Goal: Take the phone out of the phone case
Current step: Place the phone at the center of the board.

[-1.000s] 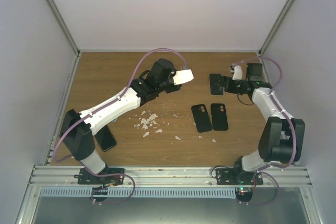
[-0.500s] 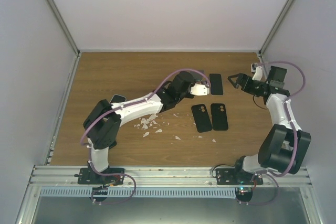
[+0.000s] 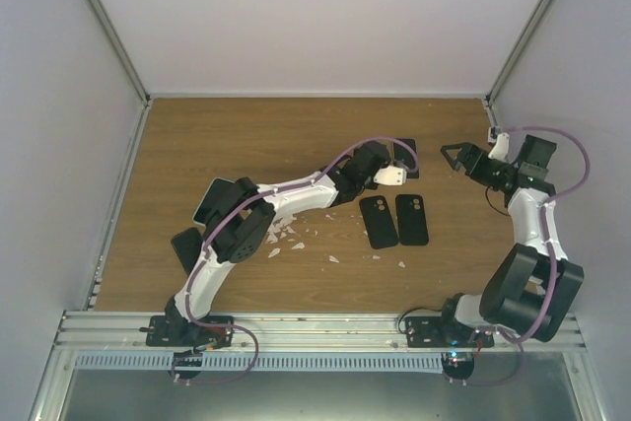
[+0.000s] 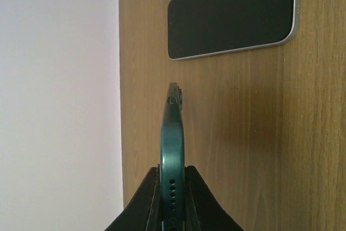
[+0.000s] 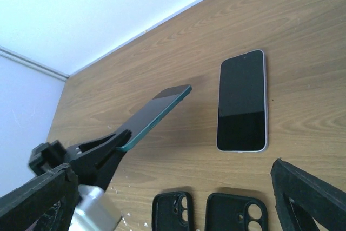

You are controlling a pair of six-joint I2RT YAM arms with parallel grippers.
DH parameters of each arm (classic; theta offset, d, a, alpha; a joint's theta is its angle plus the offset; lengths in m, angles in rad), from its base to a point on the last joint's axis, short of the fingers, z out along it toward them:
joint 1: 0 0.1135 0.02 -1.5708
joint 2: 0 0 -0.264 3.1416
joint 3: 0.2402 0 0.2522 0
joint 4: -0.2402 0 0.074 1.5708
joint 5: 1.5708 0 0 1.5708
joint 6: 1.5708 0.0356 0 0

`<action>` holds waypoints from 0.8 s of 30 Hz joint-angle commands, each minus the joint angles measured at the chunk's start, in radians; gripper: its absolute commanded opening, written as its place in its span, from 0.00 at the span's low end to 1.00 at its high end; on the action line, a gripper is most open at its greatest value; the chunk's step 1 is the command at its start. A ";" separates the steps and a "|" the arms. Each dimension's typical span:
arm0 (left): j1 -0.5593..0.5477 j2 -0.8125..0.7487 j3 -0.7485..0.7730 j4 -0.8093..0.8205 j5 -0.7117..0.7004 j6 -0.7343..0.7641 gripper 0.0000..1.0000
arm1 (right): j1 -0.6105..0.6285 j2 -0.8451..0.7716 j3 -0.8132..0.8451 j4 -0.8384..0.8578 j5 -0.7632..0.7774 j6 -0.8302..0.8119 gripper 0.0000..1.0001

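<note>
My left gripper [image 4: 173, 172] is shut on the bottom end of a teal-edged phone [image 4: 173, 128], held on edge and tilted above the table. The right wrist view shows that phone [image 5: 157, 111] in the black fingers [image 5: 100, 152]. In the top view the left gripper [image 3: 391, 175] hangs just beside a silver-rimmed phone [image 3: 405, 155] lying screen up, which also shows in both wrist views [image 4: 232, 17] [image 5: 242, 101]. Two empty black cases [image 3: 378, 221] [image 3: 411, 219] lie side by side, inner side up [image 5: 173, 212] [image 5: 236, 213]. My right gripper [image 3: 455, 157] is open and empty, to the right of the lying phone.
White crumbs [image 3: 281, 232] are scattered left of the cases. A black flat object [image 3: 186, 247] lies near the left arm's elbow. The back wall [image 4: 59, 79] stands close behind the phones. The right wall is near the right arm.
The left arm has stretched further right and carried the teal phone down beside the lying phone. The right gripper has drawn back to the right, still open.
</note>
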 commanded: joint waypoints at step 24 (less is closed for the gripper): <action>-0.030 0.180 0.164 -0.049 -0.073 -0.040 0.16 | -0.023 -0.096 -0.075 0.071 -0.027 0.047 0.99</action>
